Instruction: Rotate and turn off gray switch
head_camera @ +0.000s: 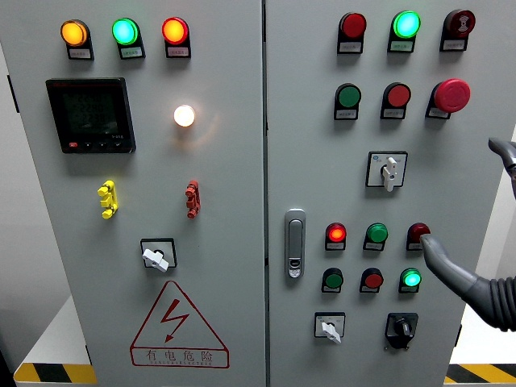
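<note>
Three gray-handled rotary switches sit on the cabinet. One gray switch is on the right door's middle, its handle pointing down. Another gray switch is lower on that door, its handle tilted down-right. The third gray switch is on the left door, its handle also tilted down-right. My right hand comes in from the right edge, open and holding nothing. One fingertip lies by the dark red lamp, and another fingertip shows at the right edge. The hand touches no switch. My left hand is out of sight.
A black rotary switch sits right of the lower gray one. A red mushroom button sticks out at upper right. A door handle is at the right door's left edge. Lamps, buttons and a meter fill the panels.
</note>
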`<move>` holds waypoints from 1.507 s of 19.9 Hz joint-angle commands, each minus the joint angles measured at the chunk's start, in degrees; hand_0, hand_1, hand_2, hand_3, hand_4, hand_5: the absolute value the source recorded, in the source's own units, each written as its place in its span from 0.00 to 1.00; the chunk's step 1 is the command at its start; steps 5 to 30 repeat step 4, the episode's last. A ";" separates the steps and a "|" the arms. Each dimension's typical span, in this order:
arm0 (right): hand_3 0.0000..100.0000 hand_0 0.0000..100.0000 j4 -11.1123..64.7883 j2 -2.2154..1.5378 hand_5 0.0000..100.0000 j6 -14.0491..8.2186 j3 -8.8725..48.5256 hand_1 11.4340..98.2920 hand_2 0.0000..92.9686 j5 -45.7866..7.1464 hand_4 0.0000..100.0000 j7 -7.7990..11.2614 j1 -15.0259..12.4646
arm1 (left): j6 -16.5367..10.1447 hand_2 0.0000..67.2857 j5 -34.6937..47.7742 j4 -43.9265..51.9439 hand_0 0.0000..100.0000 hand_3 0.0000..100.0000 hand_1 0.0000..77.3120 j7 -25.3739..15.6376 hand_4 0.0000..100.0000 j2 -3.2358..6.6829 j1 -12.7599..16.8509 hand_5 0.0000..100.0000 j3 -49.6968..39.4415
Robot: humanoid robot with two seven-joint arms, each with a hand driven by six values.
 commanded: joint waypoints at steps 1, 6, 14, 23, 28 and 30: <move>0.09 0.00 0.00 0.00 0.15 -1.92 0.01 0.33 0.09 -0.49 0.08 -0.16 -0.17 | 0.00 0.20 0.00 -0.08 0.00 0.18 0.00 0.00 0.10 0.00 0.04 0.12 0.00; 0.09 0.00 0.00 -0.09 0.17 -3.51 -0.17 0.33 0.09 -0.58 0.08 -0.07 -1.23 | 0.00 0.20 0.00 -0.08 0.00 0.18 0.00 0.00 0.10 0.00 0.04 0.12 0.00; 0.09 0.00 0.00 -0.09 0.17 -3.51 -0.17 0.33 0.09 -0.58 0.08 -0.07 -1.23 | 0.00 0.20 0.00 -0.08 0.00 0.18 0.00 0.00 0.10 0.00 0.04 0.12 0.00; 0.09 0.00 0.00 -0.09 0.17 -3.51 -0.17 0.33 0.09 -0.58 0.08 -0.07 -1.23 | 0.00 0.20 0.00 -0.08 0.00 0.18 0.00 0.00 0.10 0.00 0.04 0.12 0.00; 0.09 0.00 0.00 -0.09 0.17 -3.51 -0.17 0.33 0.09 -0.58 0.08 -0.07 -1.23 | 0.00 0.20 0.00 -0.08 0.00 0.18 0.00 0.00 0.10 0.00 0.04 0.12 0.00; 0.09 0.00 0.00 -0.09 0.17 -3.51 -0.17 0.33 0.09 -0.58 0.08 -0.07 -1.23 | 0.00 0.20 0.00 -0.08 0.00 0.18 0.00 0.00 0.10 0.00 0.04 0.12 0.00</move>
